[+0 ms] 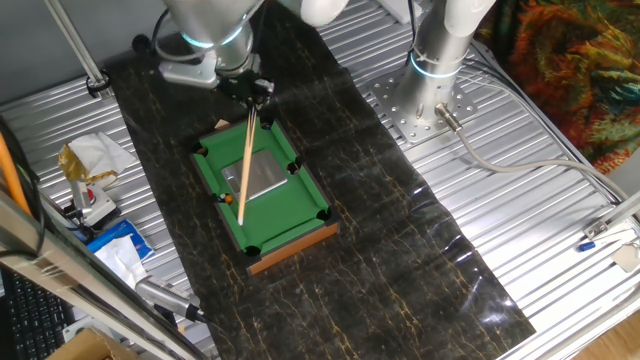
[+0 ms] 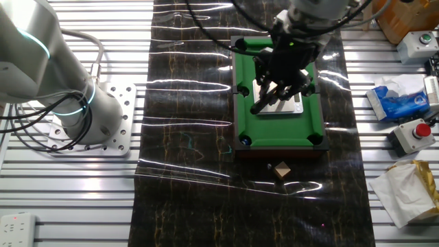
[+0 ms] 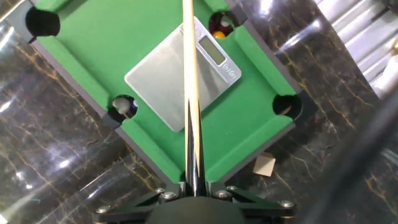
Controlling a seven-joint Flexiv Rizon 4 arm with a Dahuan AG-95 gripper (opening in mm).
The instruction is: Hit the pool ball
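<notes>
A mini green pool table (image 1: 262, 190) sits on dark marbled sheeting. The pool ball (image 3: 220, 26), red-orange with a white spot, rests in a side pocket beside a small silver digital scale (image 3: 180, 78) on the felt. The gripper (image 1: 250, 92), above the table's far end, clenches a wooden cue stick (image 1: 244, 160) slanting over the scale

Robot lab — ribbed metal bench (image 1: 560, 250), emergency-stop button (image 2: 420, 132)

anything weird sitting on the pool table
Yes: a flat silver digital scale lies askew mid-felt on the mini green pool table, where balls should roll. A small tan wooden block sits outside the rail.
</notes>
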